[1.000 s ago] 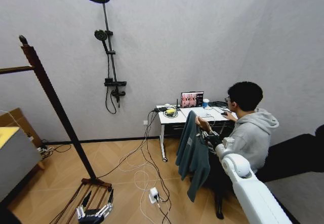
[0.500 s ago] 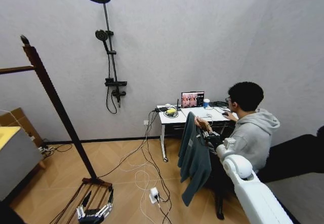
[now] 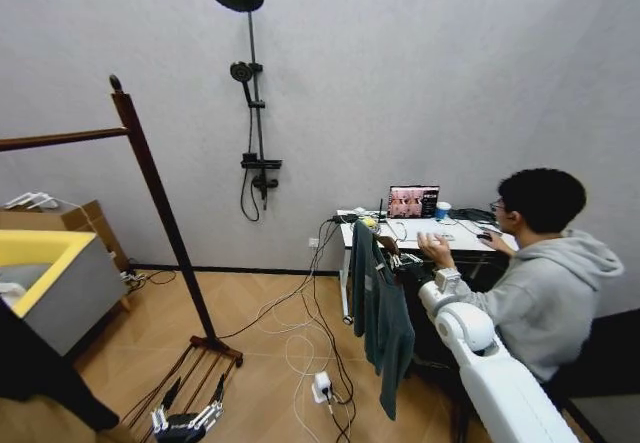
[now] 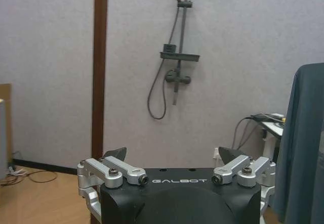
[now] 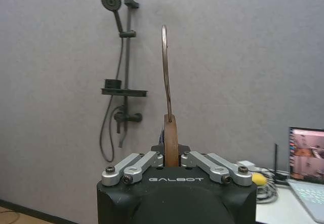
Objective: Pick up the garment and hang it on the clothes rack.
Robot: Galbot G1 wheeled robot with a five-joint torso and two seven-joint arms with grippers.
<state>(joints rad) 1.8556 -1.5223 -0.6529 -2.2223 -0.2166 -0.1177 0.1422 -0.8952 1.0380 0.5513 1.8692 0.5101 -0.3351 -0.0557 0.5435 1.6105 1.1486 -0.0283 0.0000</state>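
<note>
The garment (image 3: pixel 382 308), a dark teal-blue jacket, hangs from a light wooden hanger (image 5: pixel 171 135). My right gripper (image 3: pixel 397 260) holds it up in front of the desk. In the right wrist view the fingers (image 5: pixel 147 162) are shut on the hanger's neck, and its metal hook (image 5: pixel 165 67) rises above them. The clothes rack (image 3: pixel 163 213) stands at the left, its dark red-brown post and top bar (image 3: pixel 60 140) apart from the garment. My left gripper (image 3: pixel 186 424) hangs low by the rack's foot. It is open (image 4: pixel 172 155), with the post (image 4: pixel 99 67) behind it and the garment's edge (image 4: pixel 305 148) to one side.
A white desk (image 3: pixel 455 233) with a laptop (image 3: pixel 413 202) stands behind the garment. Cables and a power strip (image 3: pixel 322 384) lie on the wooden floor between rack and desk. A shower fixture (image 3: pixel 254 113) is on the wall. A yellow-rimmed bin (image 3: pixel 55 278) sits at the left.
The head camera has turned left, so the whole picture has shifted right and more of the rack's top bar shows. The garment stays in my right gripper.
</note>
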